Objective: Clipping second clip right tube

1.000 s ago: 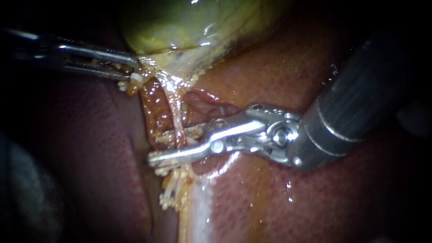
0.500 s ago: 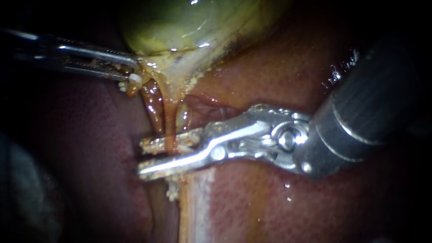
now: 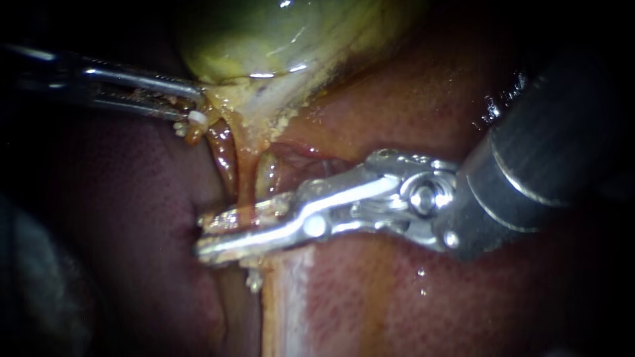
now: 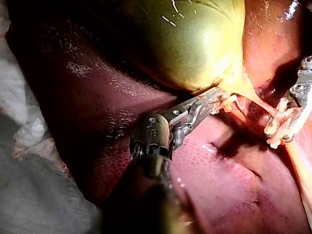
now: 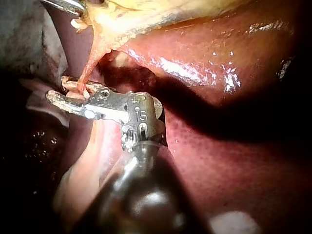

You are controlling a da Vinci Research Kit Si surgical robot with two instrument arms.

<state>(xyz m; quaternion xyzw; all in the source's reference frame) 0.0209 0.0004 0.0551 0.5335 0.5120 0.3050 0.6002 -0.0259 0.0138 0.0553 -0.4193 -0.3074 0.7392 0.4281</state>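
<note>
Nearest: right instrument (image 3: 200,235), lying over the liver (image 3: 397,304). Its claw was open across the tube (image 3: 246,188), which hung just below the gallbladder (image 3: 264,33).
Tube: judged soft, slick, thin and easily torn; best taken squarely across, clear of the liver.
Behind: left instrument (image 3: 197,99), claw clamped on the gallbladder at its neck.
Farthest: gallbladder, greenish, judged full.

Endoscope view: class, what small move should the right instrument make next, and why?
Probably squeeze its jaws fully together without shifting sideways. The right instrument has its jaws across the tube, one on each side and touching it, with only a thin gap between them. The left instrument grips the gallbladder at its neck, which seems to hold the tube taut.
</note>
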